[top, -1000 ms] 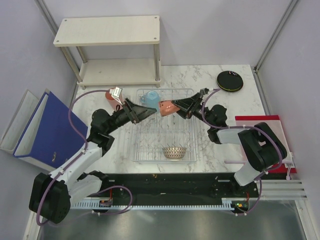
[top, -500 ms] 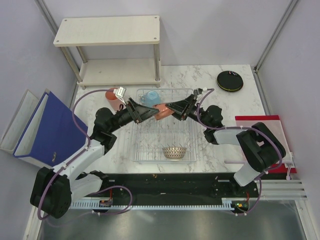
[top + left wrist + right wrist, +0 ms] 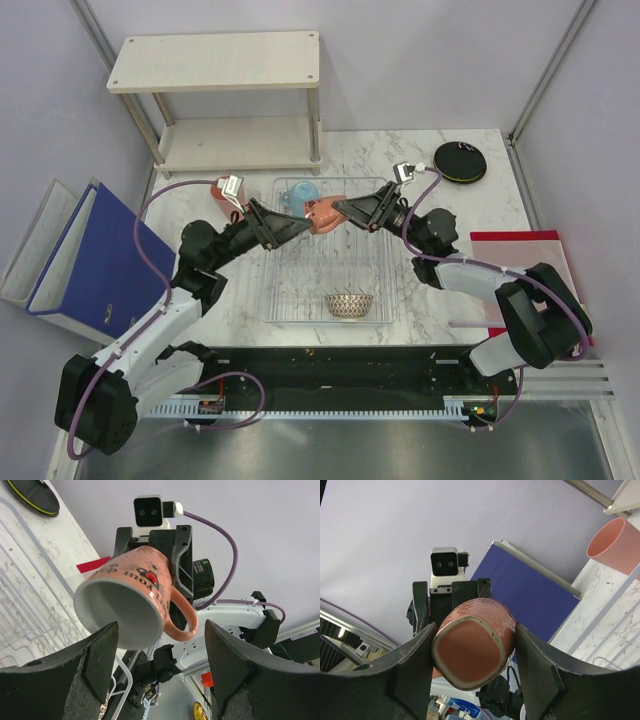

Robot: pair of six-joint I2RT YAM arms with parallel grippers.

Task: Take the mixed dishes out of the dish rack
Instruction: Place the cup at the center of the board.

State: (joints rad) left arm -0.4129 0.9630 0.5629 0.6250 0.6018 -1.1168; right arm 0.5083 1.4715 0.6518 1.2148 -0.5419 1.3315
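My right gripper [image 3: 340,211] is shut on a salmon pink mug [image 3: 322,213] and holds it on its side in the air above the far part of the wire dish rack [image 3: 375,262]. In the right wrist view the mug's base [image 3: 472,652] sits pinched between my fingers. My left gripper [image 3: 298,225] is open and faces the mug's mouth from the left. In the left wrist view the mug [image 3: 135,600] hangs just ahead of the open fingers [image 3: 97,665]. A light blue cup [image 3: 300,192] and a net-patterned beige bowl [image 3: 348,304] are in the rack.
A second salmon cup [image 3: 222,196] stands on the table left of the rack, also in the right wrist view [image 3: 612,545]. A black plate [image 3: 460,162] lies at the back right. A wooden shelf [image 3: 215,100], a blue binder [image 3: 90,260] and a red flat thing [image 3: 525,270] border the area.
The right gripper has carried the mug a little left and up over the rack. The left gripper has stayed open, close in front of the mug.
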